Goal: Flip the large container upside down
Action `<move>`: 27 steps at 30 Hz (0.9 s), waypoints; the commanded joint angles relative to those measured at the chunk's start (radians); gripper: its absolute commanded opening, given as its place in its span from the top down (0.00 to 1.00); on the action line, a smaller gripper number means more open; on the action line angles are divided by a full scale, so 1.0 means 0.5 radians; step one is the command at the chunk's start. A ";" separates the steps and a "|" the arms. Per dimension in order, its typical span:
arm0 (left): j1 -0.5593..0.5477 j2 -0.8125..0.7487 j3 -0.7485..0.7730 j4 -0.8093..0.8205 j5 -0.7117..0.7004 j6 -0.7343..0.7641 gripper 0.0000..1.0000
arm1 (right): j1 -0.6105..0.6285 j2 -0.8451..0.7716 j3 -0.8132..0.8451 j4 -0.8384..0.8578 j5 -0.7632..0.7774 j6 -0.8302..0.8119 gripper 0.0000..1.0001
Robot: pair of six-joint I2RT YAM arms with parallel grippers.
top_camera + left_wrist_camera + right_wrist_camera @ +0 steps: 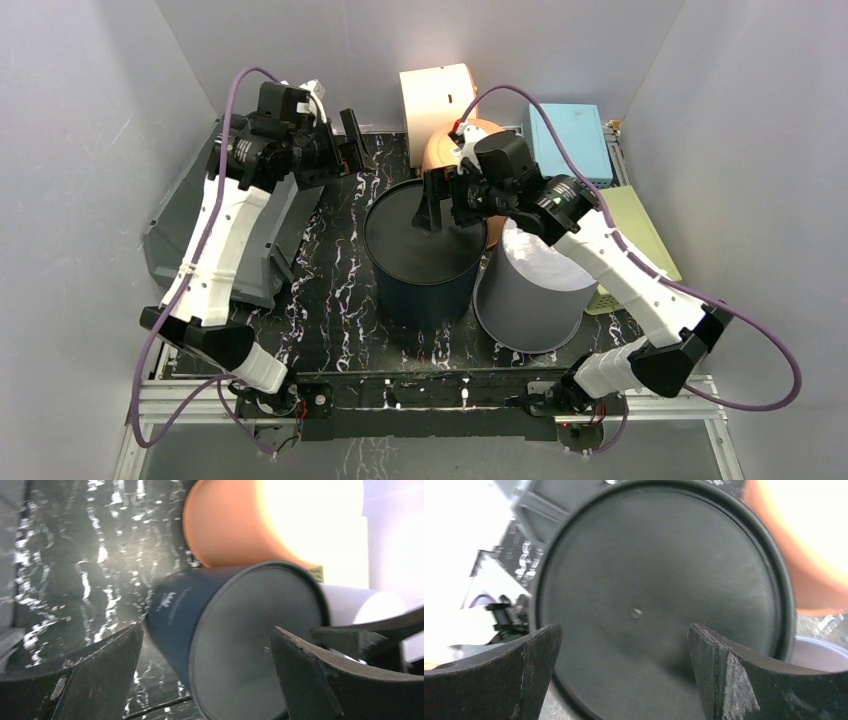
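The large container (425, 250) is a dark navy tub standing mid-table, its closed flat end with a small centre nub facing up. My right gripper (445, 205) hovers open just over the back of that flat end, touching nothing. In the right wrist view, the container (659, 595) fills the frame under the spread gripper (624, 627). My left gripper (350, 140) is open at the back left, apart from the tub and facing it. The left wrist view shows the container (250, 645) beyond the wide-apart left gripper (206, 629), with nothing held.
A grey bucket (530, 295) stands mouth-down against the tub's right side. An orange pot (450, 145) and a cream cylinder (435, 95) sit behind it. A light blue box (570, 140) and a green basket (630, 230) are on the right, and a grey bin (190, 230) is on the left.
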 commanded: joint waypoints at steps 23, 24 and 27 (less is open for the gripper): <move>0.447 0.177 -0.730 0.449 -0.893 0.800 0.02 | 0.012 -0.046 0.117 -0.331 0.682 0.164 0.02; 0.488 0.198 -0.736 0.443 -0.835 0.801 0.03 | 0.012 -0.049 0.107 -0.328 0.681 0.165 0.02; 0.640 0.300 -0.760 0.413 -0.605 0.789 0.14 | 0.013 -0.064 0.102 -0.334 0.688 0.154 0.02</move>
